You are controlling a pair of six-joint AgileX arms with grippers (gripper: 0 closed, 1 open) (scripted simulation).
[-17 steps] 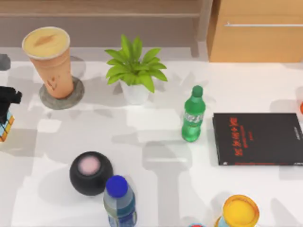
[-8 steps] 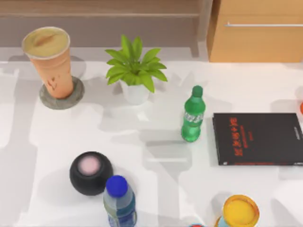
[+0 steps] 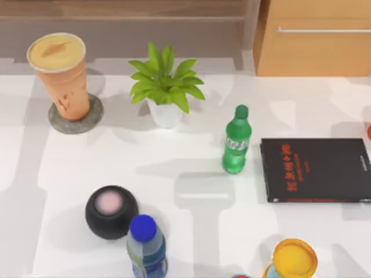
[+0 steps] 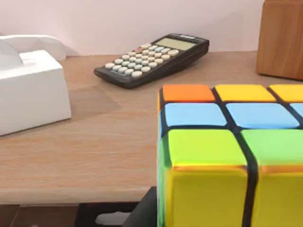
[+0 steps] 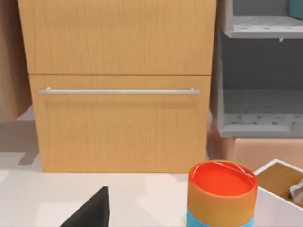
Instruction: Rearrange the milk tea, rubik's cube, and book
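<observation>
The rubik's cube [image 4: 227,156] looms close before the left wrist camera, its orange, yellow, blue and green squares facing it above a wooden surface [image 4: 94,142]; whether the left claw is pinching it or spread I cannot tell. Farther along that surface lie a dark calculator [image 4: 152,59] and a white box [image 4: 28,90]. On the worktop [image 3: 191,231], the milk tea [image 3: 60,74] stands upright on a round grey coaster [image 3: 75,119] at the far left. To its right is a potted plant [image 3: 164,87], then a green bottle [image 3: 236,140] and the black book with red characters [image 3: 316,169]. Near the front stand a black sphere [image 3: 111,211] and a blue-capped bottle [image 3: 146,248], touching. The right wrist view faces a wooden drawer cabinet [image 5: 118,85] and an orange-topped can [image 5: 221,194]; the right claw's state I cannot tell.
</observation>
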